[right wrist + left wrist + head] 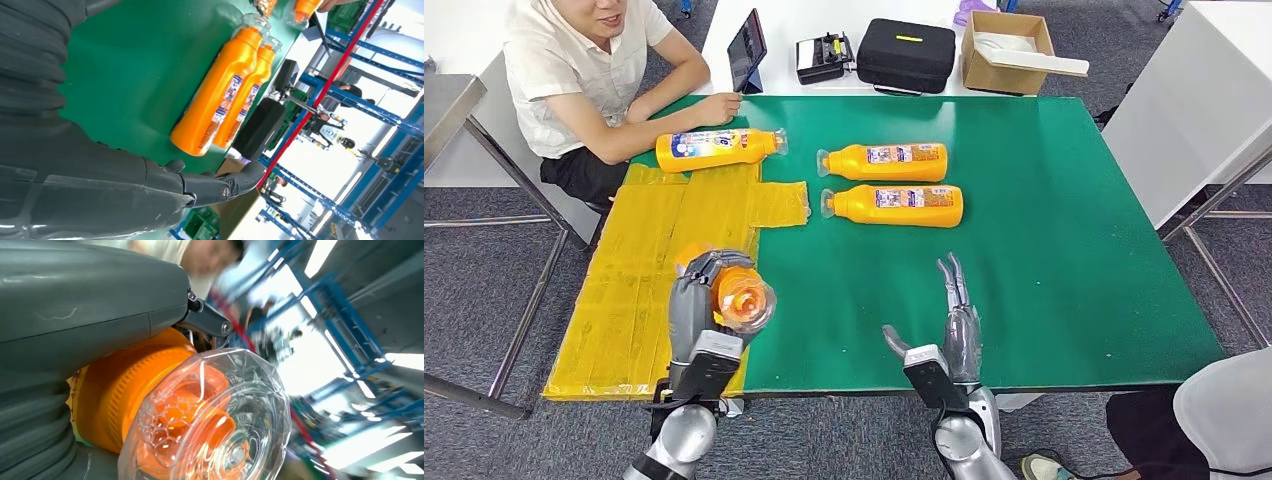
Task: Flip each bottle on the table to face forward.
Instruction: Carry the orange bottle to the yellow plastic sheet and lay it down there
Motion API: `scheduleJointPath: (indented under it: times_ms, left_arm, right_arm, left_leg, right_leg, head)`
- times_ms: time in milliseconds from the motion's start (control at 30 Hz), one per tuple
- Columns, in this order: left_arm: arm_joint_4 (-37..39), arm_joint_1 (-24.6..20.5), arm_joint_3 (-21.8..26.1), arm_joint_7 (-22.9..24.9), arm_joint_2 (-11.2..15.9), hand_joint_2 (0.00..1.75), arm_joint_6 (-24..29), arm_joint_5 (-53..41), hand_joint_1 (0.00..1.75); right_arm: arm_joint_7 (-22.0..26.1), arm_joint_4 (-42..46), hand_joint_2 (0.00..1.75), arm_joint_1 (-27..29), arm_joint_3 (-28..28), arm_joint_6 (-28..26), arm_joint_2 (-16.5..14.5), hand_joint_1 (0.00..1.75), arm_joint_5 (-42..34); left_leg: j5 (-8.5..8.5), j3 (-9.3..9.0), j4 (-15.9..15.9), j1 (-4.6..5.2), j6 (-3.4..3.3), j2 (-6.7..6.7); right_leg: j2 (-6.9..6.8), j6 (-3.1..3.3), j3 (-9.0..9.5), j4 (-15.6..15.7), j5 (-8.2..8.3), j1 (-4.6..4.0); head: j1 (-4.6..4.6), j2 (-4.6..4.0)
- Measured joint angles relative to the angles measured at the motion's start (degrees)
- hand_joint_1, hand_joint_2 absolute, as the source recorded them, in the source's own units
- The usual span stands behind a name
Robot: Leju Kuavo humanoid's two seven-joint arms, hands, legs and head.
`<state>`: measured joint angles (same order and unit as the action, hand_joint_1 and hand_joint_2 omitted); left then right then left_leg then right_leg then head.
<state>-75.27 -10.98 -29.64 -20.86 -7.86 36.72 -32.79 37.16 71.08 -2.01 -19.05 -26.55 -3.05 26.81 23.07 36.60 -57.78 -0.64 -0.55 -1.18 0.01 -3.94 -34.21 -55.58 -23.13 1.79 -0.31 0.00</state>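
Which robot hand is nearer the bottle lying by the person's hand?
Left. The left hand, gripping another orange bottle, is over the yellow mat, nearly straight below that bottle. The right hand is farther right.

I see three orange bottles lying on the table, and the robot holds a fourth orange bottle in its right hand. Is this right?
Not quite. The fourth bottle is in the left hand, not the right; the head view shows this. The right hand holds nothing, fingers straight over the green table. The rest holds: three orange bottles lie on the table.
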Motion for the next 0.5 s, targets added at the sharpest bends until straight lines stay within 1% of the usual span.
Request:
scheduleJointPath:
  times_ms: [67, 100, 133, 233, 300, 367, 500]
  left_arm:
    - [0.0, 0.0, 0.0, 0.2, 0.0, 1.75, 0.1, -0.4, 1.75]
    - [0.3, -0.2, 0.0, 0.8, 0.2, 1.75, 0.3, -2.0, 1.75]
    - [0.9, -0.5, 0.0, 2.2, 0.4, 1.75, 0.4, -5.5, 1.75]
    - [3.6, -2.1, 0.1, 9.2, 1.4, 1.75, -0.6, -20.8, 1.75]
    - [4.8, -2.7, 0.1, 12.1, 1.7, 1.75, -2.2, -26.3, 1.75]
    - [6.0, -3.2, 0.1, 13.7, 1.8, 1.75, -3.9, -29.1, 1.75]
    - [8.5, -4.3, 0.0, 15.4, 1.8, 1.75, -7.1, -30.8, 1.75]
  right_arm:
    - [0.0, 0.0, 1.75, 0.0, 0.0, 0.0, 0.0, 0.00, 0.0]
    - [0.0, 0.0, 1.75, -0.1, 0.1, 0.1, -0.1, 0.00, 0.1]
    - [0.1, 0.0, 1.75, -0.1, 0.2, 0.3, -0.2, 0.00, 0.4]
    - [0.4, 0.0, 1.75, -0.2, 0.9, 1.1, -0.7, 0.00, 1.6]
    - [0.5, 0.0, 1.75, -0.1, 1.4, 1.3, -0.8, 0.00, 1.9]
    - [0.5, 0.0, 1.75, -0.1, 1.8, 1.7, -1.0, 0.00, 2.0]
    - [0.5, 0.1, 1.75, 0.0, 2.2, 2.2, -1.2, 0.00, 2.4]
  left_leg:
    - [0.00, 0.00, 0.0, 0.00, 0.00, 0.00]
    - [0.00, 0.00, 0.0, 0.00, 0.00, 0.00]
    - [-0.01, 0.00, 0.0, 0.00, 0.00, 0.00]
    - [-0.01, 0.00, 0.0, 0.01, -0.01, 0.00]
    - [-0.01, 0.00, 0.0, 0.01, -0.01, 0.00]
    - [-0.01, 0.00, 0.0, 0.01, 0.00, 0.00]
    - [-0.01, 0.00, 0.0, 0.00, 0.00, 0.01]
  right_leg:
    - [0.00, 0.00, 0.00, 0.0, 0.00, 0.00]
    - [0.00, 0.00, 0.00, 0.0, 0.00, 0.00]
    - [0.00, 0.00, 0.00, 0.0, 0.00, 0.00]
    - [0.00, 0.00, 0.00, 0.0, 0.00, 0.02]
    - [0.00, 0.00, 0.00, 0.0, 0.00, 0.02]
    - [0.00, 0.00, -0.01, 0.0, 0.00, 0.01]
    - [0.00, 0.00, -0.02, 0.0, 0.00, 0.01]
  head:
    - [0.00, 0.00]
    - [0.00, 0.00]
    - [0.00, 0.00]
    - [0.00, 0.00]
    - [0.00, 0.00]
    - [0.00, 0.00]
    - [0.00, 0.00]
